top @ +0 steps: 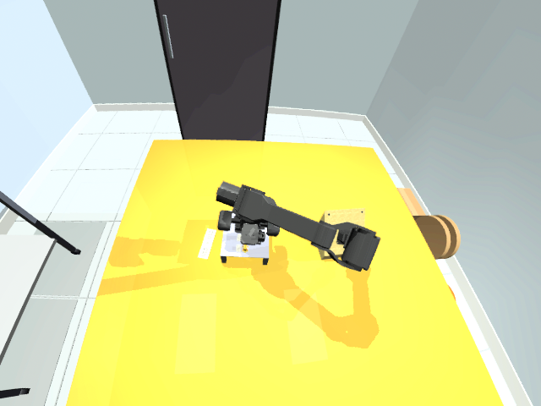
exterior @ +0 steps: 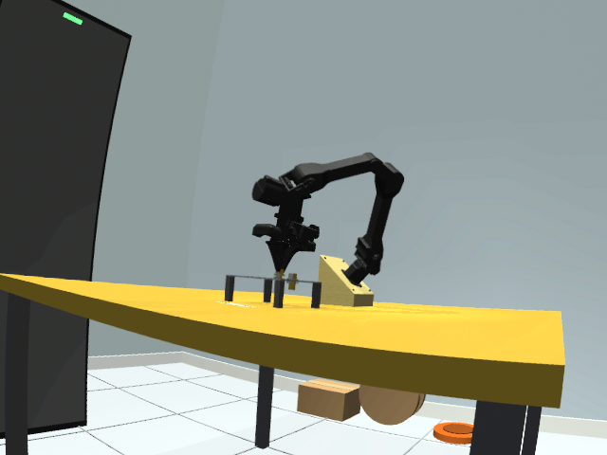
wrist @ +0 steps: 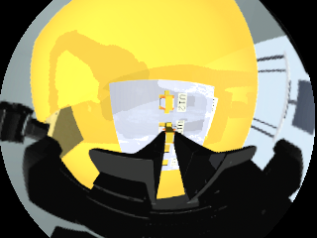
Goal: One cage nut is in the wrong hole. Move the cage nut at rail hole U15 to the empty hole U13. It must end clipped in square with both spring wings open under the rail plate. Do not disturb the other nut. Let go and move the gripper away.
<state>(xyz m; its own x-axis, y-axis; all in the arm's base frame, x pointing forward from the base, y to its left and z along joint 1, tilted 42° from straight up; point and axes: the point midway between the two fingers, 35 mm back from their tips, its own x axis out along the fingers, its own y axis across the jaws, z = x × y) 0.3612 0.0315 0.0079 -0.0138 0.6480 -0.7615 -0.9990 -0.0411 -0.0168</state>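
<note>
The pale rail plate [top: 261, 252] [exterior: 249, 277] [wrist: 134, 111] stands on short dark legs. My gripper [exterior: 281, 271] [wrist: 169, 132] points down and is shut on a gold cage nut [wrist: 168, 126], low at the plate's row of holes, one place from U12. The label beside it is partly covered; only "U1" reads. Whether this nut is square, and whether its wings are open under the plate, is hidden. The other nut [top: 245, 248] [exterior: 292, 281] [wrist: 166, 102] sits at U12, clear of my fingers. In the top view my fingertips are hidden by the gripper body.
A white strip [top: 207, 243] lies on the yellow table [top: 253, 341] [exterior: 416, 328] beside the plate. The wedge-shaped arm base [top: 345, 215] [exterior: 333, 279] [wrist: 69, 133] stands on the plate's other side. The plate's dark legs [top: 265, 260] [exterior: 278, 295] hold it above the table.
</note>
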